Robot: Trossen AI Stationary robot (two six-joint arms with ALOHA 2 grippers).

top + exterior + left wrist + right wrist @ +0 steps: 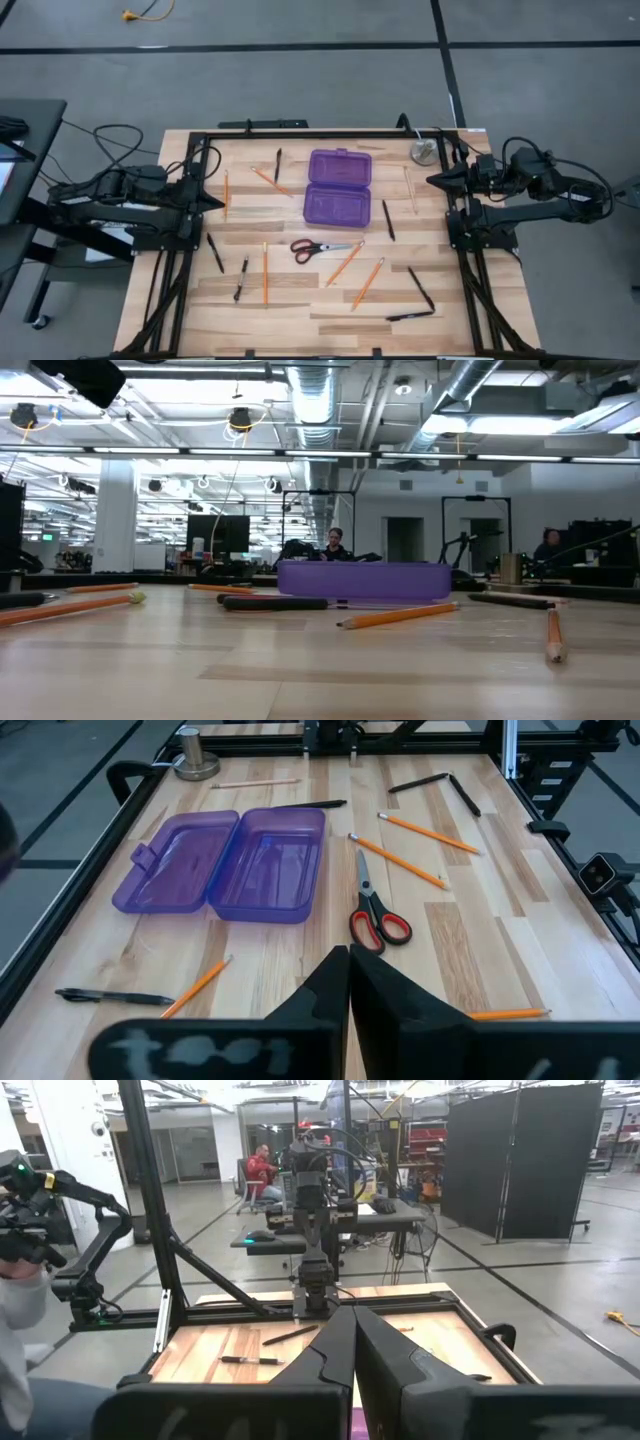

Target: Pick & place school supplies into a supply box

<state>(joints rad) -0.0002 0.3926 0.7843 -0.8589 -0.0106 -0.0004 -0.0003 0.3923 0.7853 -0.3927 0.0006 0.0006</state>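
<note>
Waiting at opposite desk (300, 310) edges, left jaws (218, 200) and right jaws (432, 180) sit closed and empty, well apart from the open purple supply box (338, 186), scissors (318, 249) and scattered pencils (265, 273).

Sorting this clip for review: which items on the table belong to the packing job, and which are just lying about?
Job: purple supply box, lid open; scissors; orange pencils; black pens.
Lying about: silver metal disc at the table's corner.
</note>
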